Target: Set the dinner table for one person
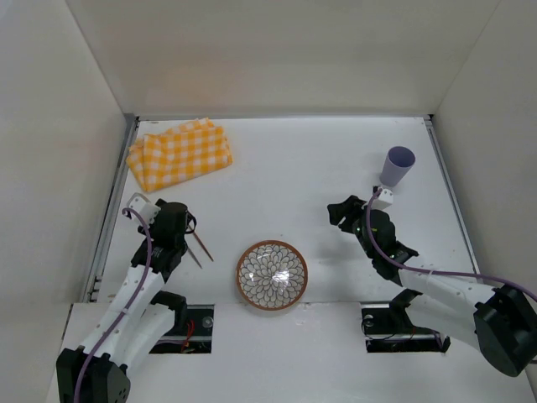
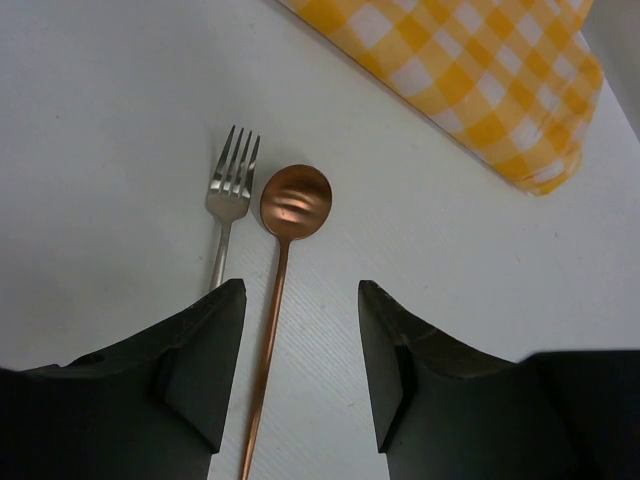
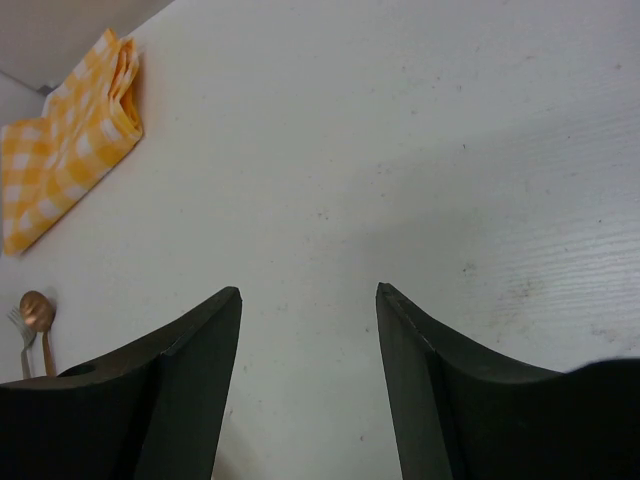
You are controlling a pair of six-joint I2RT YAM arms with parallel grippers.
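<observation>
One bowl [image 1: 271, 274], one cup [image 1: 398, 166], one checked cloth [image 1: 179, 154], one fork [image 2: 228, 195] beside one spoon [image 2: 294, 203] on the dinner table [image 1: 319, 159], left gripper [image 2: 300, 292] and right gripper [image 3: 308, 292] spread apart

Top external: high overhead, whole counter [image 1: 336, 168].
Left wrist: close above spoon [image 2: 295, 200], facing cloth [image 2: 480, 70].
Right wrist: low, farther from spoon, same cloth.
</observation>
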